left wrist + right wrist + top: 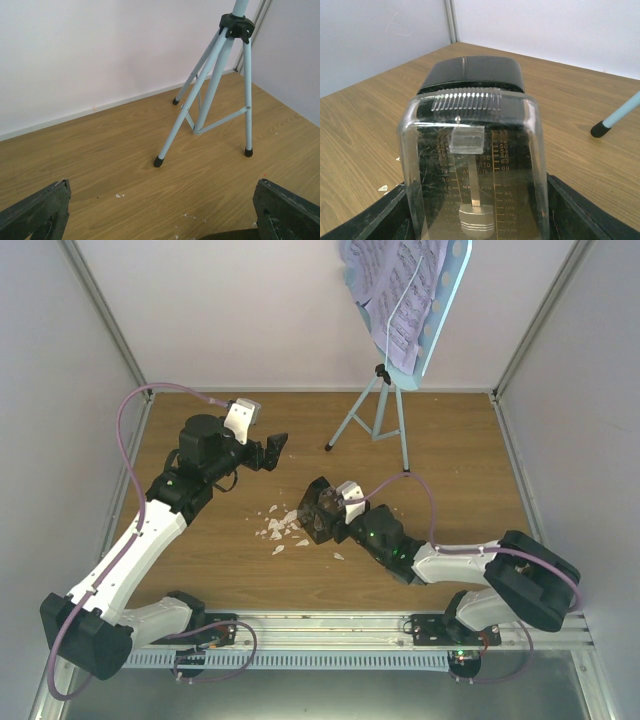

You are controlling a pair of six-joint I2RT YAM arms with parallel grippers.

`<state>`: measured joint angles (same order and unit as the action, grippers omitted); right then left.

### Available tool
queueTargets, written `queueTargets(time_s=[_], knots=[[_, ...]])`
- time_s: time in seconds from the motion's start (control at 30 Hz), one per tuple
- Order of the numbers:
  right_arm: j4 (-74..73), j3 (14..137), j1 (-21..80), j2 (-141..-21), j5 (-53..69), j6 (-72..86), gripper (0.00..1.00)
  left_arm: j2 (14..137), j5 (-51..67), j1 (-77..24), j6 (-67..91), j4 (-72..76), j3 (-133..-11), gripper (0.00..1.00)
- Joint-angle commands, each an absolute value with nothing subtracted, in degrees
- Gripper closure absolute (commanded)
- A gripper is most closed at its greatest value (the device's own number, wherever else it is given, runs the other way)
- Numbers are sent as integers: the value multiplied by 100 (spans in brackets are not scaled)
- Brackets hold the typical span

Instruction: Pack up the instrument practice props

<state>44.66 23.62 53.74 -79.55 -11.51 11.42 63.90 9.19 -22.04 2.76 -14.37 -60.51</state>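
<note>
Gripping the metronome [475,150], right fingers [590,215] sit beside crumbs [280,525]; left fingers [35,212] gape toward the music stand [216,85].

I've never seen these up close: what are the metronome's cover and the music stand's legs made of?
The metronome cover looks like clear, glossy plastic: see-through, with fine scratches and a moulded ribbed strip. The music stand legs look like thin painted metal tubes, matte light blue, with black, probably rubber, feet.

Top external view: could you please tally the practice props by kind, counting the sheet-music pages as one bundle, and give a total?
Light blue tripod music stand: 1
Bundle of lilac sheet-music pages: 1
Black metronome with clear cover: 1
Total: 3
</note>
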Motion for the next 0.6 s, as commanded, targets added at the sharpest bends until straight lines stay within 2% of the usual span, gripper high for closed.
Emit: queueTargets(time_s=[0.0, 0.57], knots=[[4551, 2525, 5406, -7989, -1312, 1216, 49, 6347, 988, -2163, 228, -1143, -6003, 1], [4920, 2388, 5405, -8503, -1165, 1125, 46, 6354, 985, -2165, 229, -1140, -6003, 1]])
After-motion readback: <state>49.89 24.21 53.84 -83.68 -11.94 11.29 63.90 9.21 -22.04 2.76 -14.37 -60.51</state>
